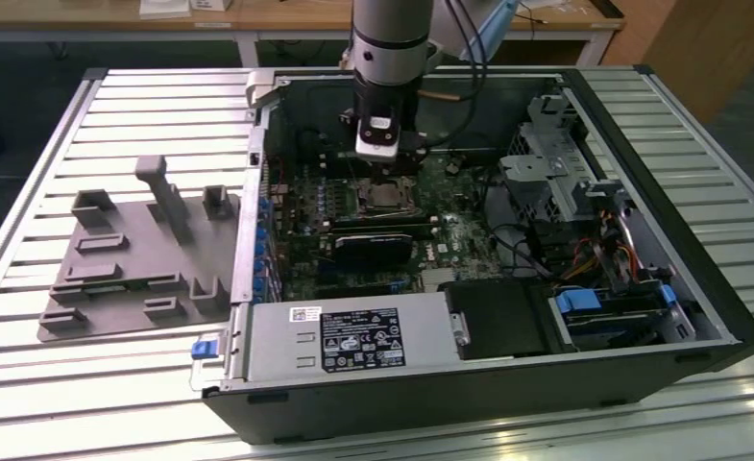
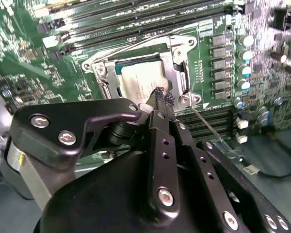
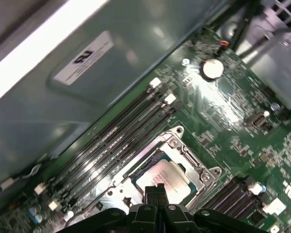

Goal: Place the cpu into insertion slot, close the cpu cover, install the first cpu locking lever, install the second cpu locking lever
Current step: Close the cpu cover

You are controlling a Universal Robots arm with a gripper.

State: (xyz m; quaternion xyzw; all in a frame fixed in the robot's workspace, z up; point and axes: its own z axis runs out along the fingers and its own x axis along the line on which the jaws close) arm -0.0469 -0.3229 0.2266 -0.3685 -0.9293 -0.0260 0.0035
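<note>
Bench [image 1: 43, 144] carries an open PC case [image 1: 479, 408] across its middle and the exterior view's right. A grey fixture [image 1: 120, 279] lies near the bench edge at the exterior view's left. The arm [image 1: 391, 38] reaches down into the case by its far wall.

Inside are a power supply [image 1: 351, 341] along the near wall and a black card [image 1: 374, 248] mid-board. The slot [image 1: 383, 197] is just beyond that card.

Step, my read: cpu [image 2: 140, 80] is already seated in the slot, flat. The cover [image 3: 194, 162] looks down around it, so cover closing is done or finishing and lever work is open. Two thin wire levers, lever one [image 2: 136, 42] and lever two [image 2: 211, 128], look unlatched; not sure.

Gripper [image 2: 162, 95] hangs over the cpu's edge near a socket corner. Its fingers [image 2: 158, 93] are pressed together with nothing between them. Cannot tell if the tips touch.

Latching would call for catching a thin wire with closed tips and pressing it down without scraping the board [image 2: 24, 53].

In the way: memory slots [image 3: 121, 131] just beside the socket, a capacitor row [image 2: 245, 58] on the other side, the black card close by, and the case walls.
</note>
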